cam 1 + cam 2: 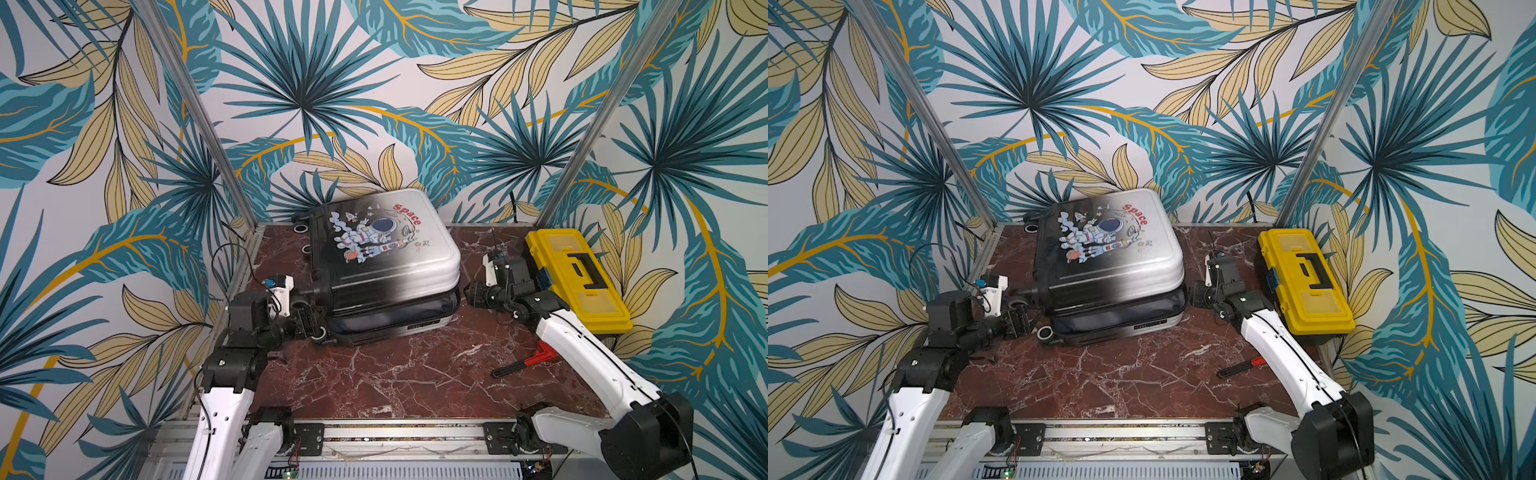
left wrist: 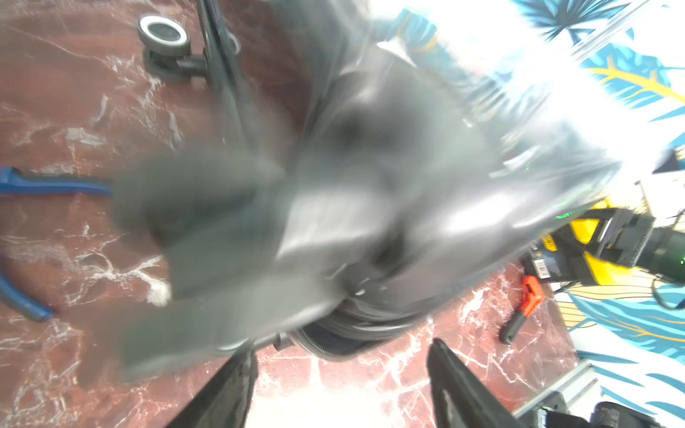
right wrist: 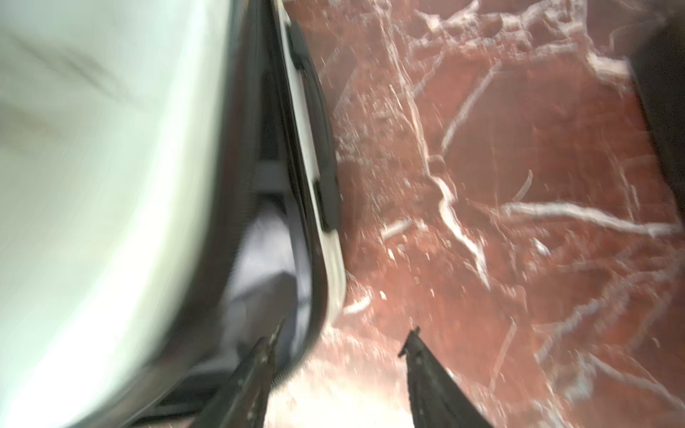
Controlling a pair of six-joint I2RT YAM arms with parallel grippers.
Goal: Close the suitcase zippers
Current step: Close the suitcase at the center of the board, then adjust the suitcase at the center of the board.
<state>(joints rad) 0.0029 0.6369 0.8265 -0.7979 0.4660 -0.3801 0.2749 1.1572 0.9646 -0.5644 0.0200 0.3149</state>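
Suitcase (image 1: 384, 257) flat, long axis left-right, wheels (image 1: 320, 333) left

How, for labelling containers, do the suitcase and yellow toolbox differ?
The suitcase fades black to white with an astronaut print; the toolbox is yellow. The suitcase gapes at its seam; the toolbox looks shut. The suitcase has wheels; the toolbox shows none. Both lie flat on the table.

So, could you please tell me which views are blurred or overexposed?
Left wrist view: the suitcase is badly motion-smeared, with white glare beyond it; right wrist view: it looks blown out white and soft; both top views: mostly sharp, evenly lit.
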